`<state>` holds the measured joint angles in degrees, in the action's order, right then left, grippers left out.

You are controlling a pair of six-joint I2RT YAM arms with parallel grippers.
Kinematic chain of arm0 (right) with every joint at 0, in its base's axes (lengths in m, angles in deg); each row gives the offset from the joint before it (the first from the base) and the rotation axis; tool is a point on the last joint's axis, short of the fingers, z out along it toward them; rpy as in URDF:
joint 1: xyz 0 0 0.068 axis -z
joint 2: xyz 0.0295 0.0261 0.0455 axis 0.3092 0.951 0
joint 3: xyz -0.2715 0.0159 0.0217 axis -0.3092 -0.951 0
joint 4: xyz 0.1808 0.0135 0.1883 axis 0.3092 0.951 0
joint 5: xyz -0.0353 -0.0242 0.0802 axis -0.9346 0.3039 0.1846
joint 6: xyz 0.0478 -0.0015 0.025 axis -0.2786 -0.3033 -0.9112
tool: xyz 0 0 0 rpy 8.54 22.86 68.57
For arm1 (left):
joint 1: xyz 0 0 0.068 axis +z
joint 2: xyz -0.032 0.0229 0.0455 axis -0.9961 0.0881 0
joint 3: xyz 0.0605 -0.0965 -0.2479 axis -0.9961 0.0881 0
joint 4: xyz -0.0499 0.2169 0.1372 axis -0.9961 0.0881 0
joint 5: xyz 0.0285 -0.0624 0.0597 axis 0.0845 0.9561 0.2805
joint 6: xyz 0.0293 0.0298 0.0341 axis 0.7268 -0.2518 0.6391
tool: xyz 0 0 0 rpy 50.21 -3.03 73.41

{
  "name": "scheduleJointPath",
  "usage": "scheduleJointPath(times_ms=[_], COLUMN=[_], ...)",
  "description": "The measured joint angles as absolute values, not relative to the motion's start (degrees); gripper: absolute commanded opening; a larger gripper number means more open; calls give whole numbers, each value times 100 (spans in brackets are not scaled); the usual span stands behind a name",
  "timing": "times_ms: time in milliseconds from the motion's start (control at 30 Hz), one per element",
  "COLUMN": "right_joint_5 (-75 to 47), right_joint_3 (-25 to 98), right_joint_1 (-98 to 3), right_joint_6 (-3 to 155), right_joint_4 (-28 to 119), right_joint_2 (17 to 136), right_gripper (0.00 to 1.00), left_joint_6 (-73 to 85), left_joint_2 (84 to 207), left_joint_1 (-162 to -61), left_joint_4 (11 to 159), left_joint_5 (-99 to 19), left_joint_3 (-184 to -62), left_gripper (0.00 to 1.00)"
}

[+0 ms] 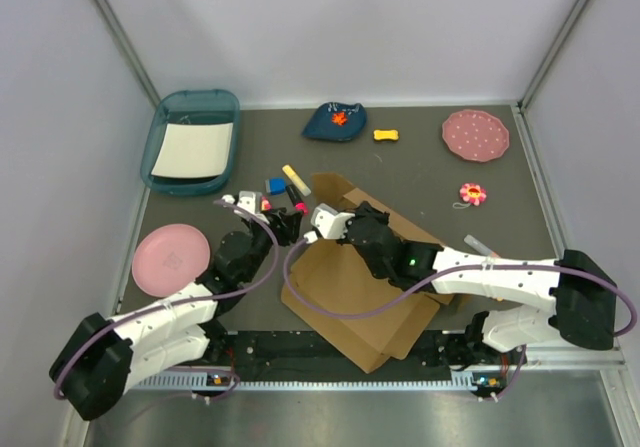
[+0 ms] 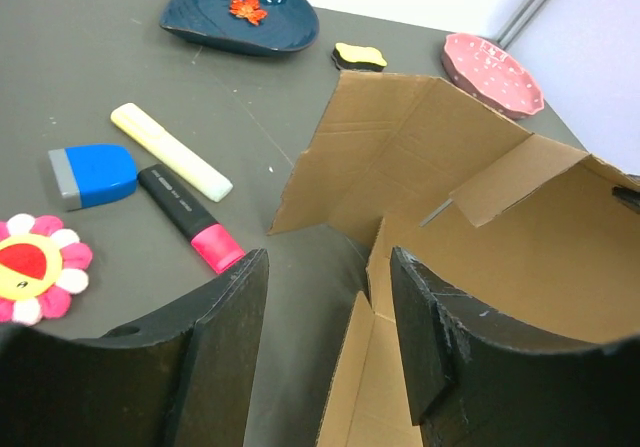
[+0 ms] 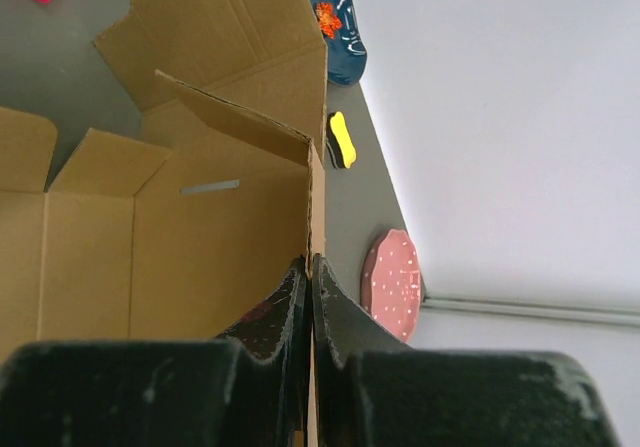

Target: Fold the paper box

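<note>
The paper box point(image 1: 350, 292) sits right of the plain pink plate point(image 1: 171, 257) — right jaws, pinching its raised wall, should hold firm while spread left jaws tuck the side flap.

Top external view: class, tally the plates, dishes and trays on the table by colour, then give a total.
Pink: 2, the plain round pink plate and the white-dotted scalloped pink plate.
Dark blue: 1, the dark blue dish with an orange leaf.
Teal: 1, the teal plastic tray holding a white sheet.
Total: 4.
</note>
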<state>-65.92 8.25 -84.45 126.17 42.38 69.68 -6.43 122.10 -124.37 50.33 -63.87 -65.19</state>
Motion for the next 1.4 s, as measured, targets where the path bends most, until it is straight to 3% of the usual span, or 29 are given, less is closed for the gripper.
scheduleJointPath(times_ms=[600,733,867,1167,1400], right_joint_5=[-6535,-6481,-6396,-6173,-6127], right_joint_3=[731,725,725,725,727], right_joint_1=[-8421,-8320,-8121,-7833,-7785], right_joint_6=[12257,12137,11901,11463,11356], right_joint_4=[4395,4430,4531,4704,4699], right_joint_2=[6710,6636,6518,6328,6326], right_gripper=[0,0,0,0,0], left_joint_6=[347,404,404,446,524], left_joint_2=[14656,15006,15303,15994,16439], left_joint_1=[-12194,-11895,-11637,-11422,-11422], left_joint_4=[3702,3462,3300,2710,2530], left_joint_5=[-5749,-5445,-5065,-3771,-3060], left_joint_3=[-7284,-7444,-7634,-8040,-8268], left_gripper=[63,72,73,68,58])
